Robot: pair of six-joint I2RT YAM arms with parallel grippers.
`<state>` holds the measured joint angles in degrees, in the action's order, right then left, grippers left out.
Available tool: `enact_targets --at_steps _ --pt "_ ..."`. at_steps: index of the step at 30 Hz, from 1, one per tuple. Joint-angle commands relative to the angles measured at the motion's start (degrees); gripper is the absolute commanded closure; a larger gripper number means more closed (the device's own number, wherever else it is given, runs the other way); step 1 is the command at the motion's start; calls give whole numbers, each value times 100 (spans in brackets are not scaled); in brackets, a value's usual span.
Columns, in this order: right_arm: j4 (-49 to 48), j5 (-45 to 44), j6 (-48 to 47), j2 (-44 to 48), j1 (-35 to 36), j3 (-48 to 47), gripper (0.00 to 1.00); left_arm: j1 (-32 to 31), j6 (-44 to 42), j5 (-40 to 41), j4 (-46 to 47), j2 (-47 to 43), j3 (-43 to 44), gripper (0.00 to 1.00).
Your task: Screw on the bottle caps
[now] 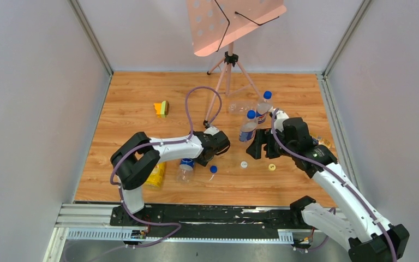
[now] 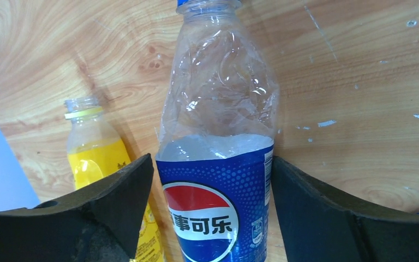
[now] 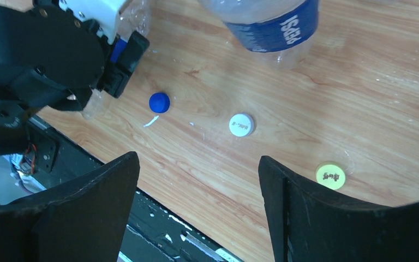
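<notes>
We see the left claw (image 2: pixel 211 161) with its rough black fingers (image 2: pixel 114 202) on both sides of the clear bottle (image 2: pixel 218 98), right at its blue label. We cannot tell if they squeeze it. This crinkly plastic bottle lies on the wooden table (image 2: pixel 360 82), beside the yellow bottle (image 2: pixel 95 158). The right claw (image 3: pixel 197 158) gapes wide and holds nothing. Below it lie three little round caps, well apart: the blue cap (image 3: pixel 159 102), the white cap (image 3: pixel 241 124) and the yellow cap (image 3: pixel 330 176).
</notes>
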<state>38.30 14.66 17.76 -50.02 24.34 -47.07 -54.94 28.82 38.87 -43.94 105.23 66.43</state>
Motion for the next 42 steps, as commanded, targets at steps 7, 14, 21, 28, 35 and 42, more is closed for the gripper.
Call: enact_targets --at_steps 7,14,21,28,35,42 --pt "5 -1110 363 -368 1370 -381 20 210 184 -587 585 -818 -882 37" --pt "322 -1430 455 -725 1880 -687 20 212 149 -644 938 -2137 -1291 52" --pt "375 -1390 232 -1316 2103 -1049 20 212 -452 -623 1625 -3941 -1772 61" --pt "503 -1428 184 -2296 2443 -1627 20 220 -1519 -1066 2408 -6128 -2316 66" --pt "437 -1205 61 -3089 2643 -2039 19 220 -2635 -1398 3181 -7942 -3045 61" --pt "580 -1810 94 -4085 2905 -2548 23 225 -3043 -1650 3142 -8901 -3356 62"
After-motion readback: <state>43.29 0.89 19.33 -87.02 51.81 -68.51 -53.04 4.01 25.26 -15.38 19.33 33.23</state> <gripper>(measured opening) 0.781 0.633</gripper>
